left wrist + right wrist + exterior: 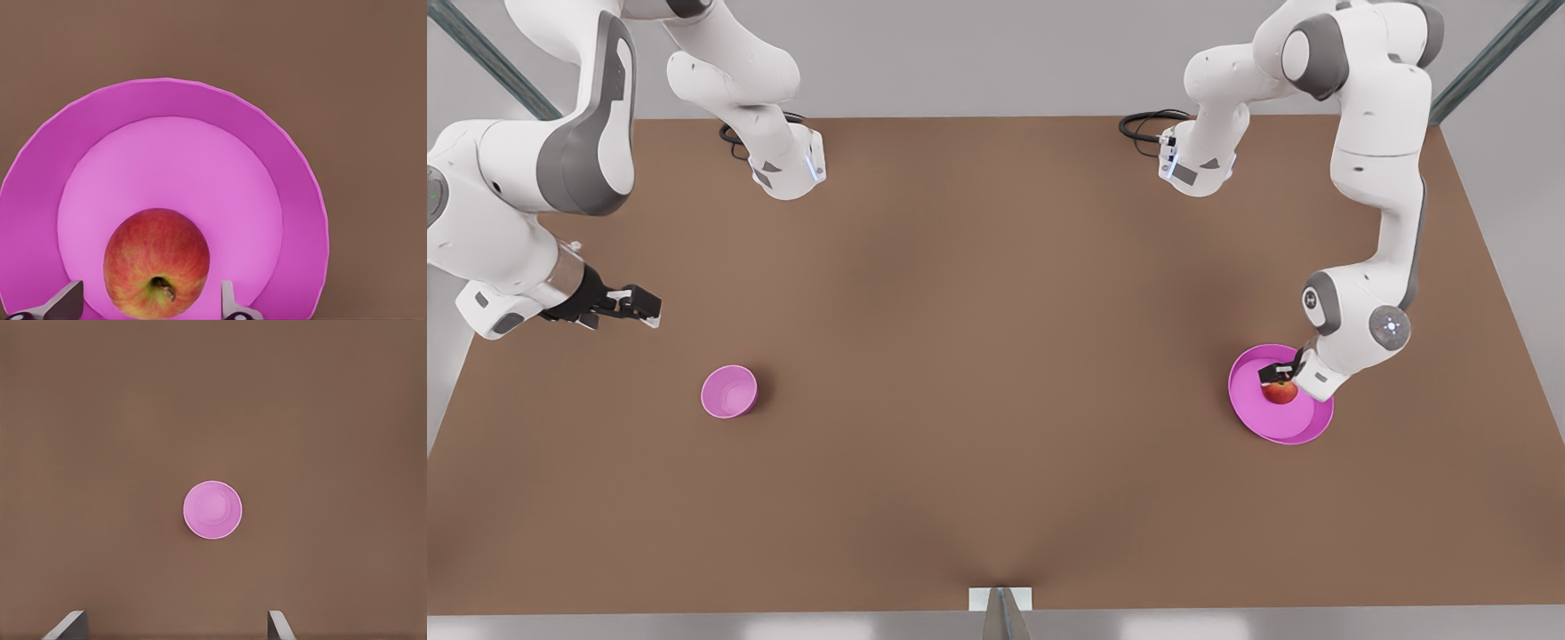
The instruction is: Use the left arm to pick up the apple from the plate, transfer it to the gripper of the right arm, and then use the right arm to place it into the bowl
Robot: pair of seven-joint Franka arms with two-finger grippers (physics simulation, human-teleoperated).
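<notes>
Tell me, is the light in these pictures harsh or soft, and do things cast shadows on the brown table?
Front view: soft, even light; the table shows only broad, faint darker patches, and the bowl casts a small soft shadow toward that view's right. Left wrist view: the apple on the plate has gentle shading, no glare. Right wrist view: flat, nearly shadowless light.

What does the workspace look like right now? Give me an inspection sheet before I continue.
Surface: brown table, flat.
Job's things: apple sits on the pink plate at the front view's right; pink bowl stands at the left, nothing in it.
Clutter: nothing seen.
Grippers: left pincer open, fingers either side of the apple, gaps visible, no grip yet; right pincer open, waiting above the table near the bowl.
Cables: black loops at the arm bases.
Surroundings: grey floor, metal struts in the corners.
</notes>
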